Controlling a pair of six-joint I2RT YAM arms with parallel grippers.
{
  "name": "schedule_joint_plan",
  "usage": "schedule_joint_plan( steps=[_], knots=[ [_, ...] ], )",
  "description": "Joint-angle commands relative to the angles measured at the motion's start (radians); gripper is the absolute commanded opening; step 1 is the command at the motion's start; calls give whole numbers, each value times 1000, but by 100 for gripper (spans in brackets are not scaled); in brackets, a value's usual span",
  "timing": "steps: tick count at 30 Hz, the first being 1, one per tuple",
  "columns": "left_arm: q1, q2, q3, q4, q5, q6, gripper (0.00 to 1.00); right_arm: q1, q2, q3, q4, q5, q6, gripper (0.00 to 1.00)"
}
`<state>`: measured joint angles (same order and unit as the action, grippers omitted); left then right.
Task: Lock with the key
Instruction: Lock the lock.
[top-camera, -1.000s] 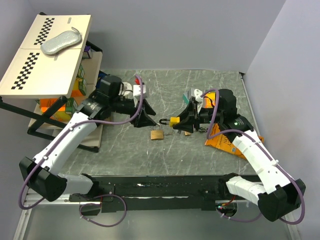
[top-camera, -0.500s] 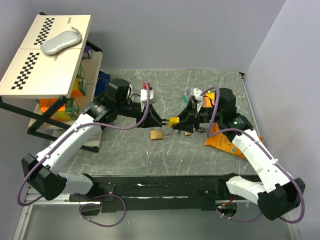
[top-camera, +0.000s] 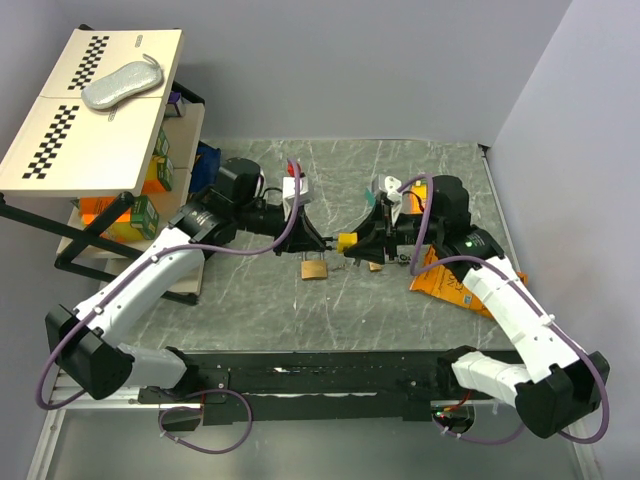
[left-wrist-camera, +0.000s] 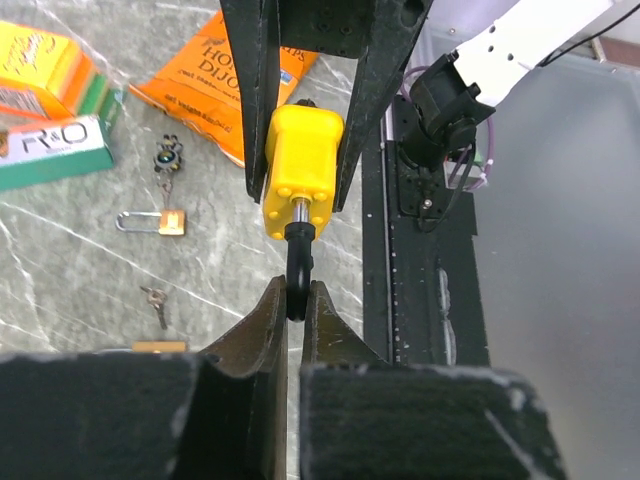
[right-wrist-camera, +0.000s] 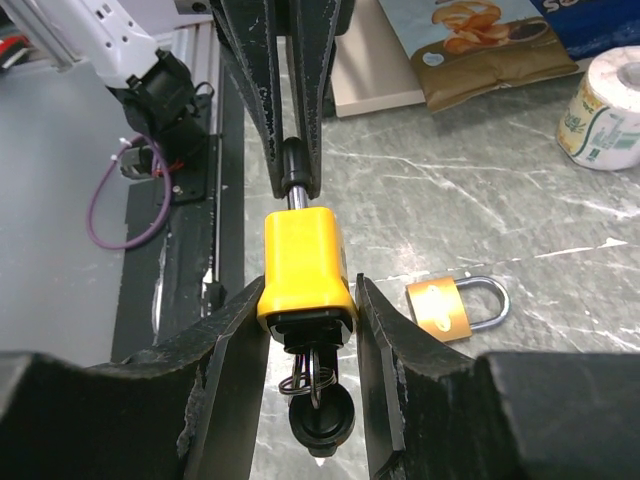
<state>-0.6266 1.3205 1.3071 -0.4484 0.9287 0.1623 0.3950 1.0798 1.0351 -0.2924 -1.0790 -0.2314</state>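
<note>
A yellow padlock (top-camera: 347, 241) hangs above the table's middle, gripped on both sides of its body by my right gripper (right-wrist-camera: 308, 295). A key with a round black head (right-wrist-camera: 322, 425) and a wire ring sticks out of the lock's keyhole end, between my right fingers. At the other end, the lock's black shackle (left-wrist-camera: 297, 270) is pinched between the tips of my left gripper (left-wrist-camera: 295, 290), which is shut on it. In the left wrist view the yellow body (left-wrist-camera: 302, 165) sits between the right gripper's dark fingers. From above, the left gripper (top-camera: 325, 243) meets the lock from the left.
A brass padlock (top-camera: 314, 270) lies on the table just below the two grippers. A smaller padlock (left-wrist-camera: 160, 222) and loose keys (left-wrist-camera: 155, 300) lie nearby. An orange snack bag (top-camera: 450, 283) is under the right arm. A rack with checkered boards (top-camera: 100, 100) stands at far left.
My left gripper moved right to the yellow padlock and shut on its black shackle. The right gripper kept holding the lock body in about the same place.
</note>
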Motion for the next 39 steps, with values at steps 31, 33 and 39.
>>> schedule_joint_plan(
  steps=[31,33,39],
  knots=[
    [18,-9,-57,117,-16,19,1,50,86,134,-13,-165,6,0],
    [18,-7,-60,132,-10,8,1,51,88,131,-2,-164,15,0],
    [15,5,-46,141,12,5,1,51,100,141,5,-151,13,0]
  ],
)
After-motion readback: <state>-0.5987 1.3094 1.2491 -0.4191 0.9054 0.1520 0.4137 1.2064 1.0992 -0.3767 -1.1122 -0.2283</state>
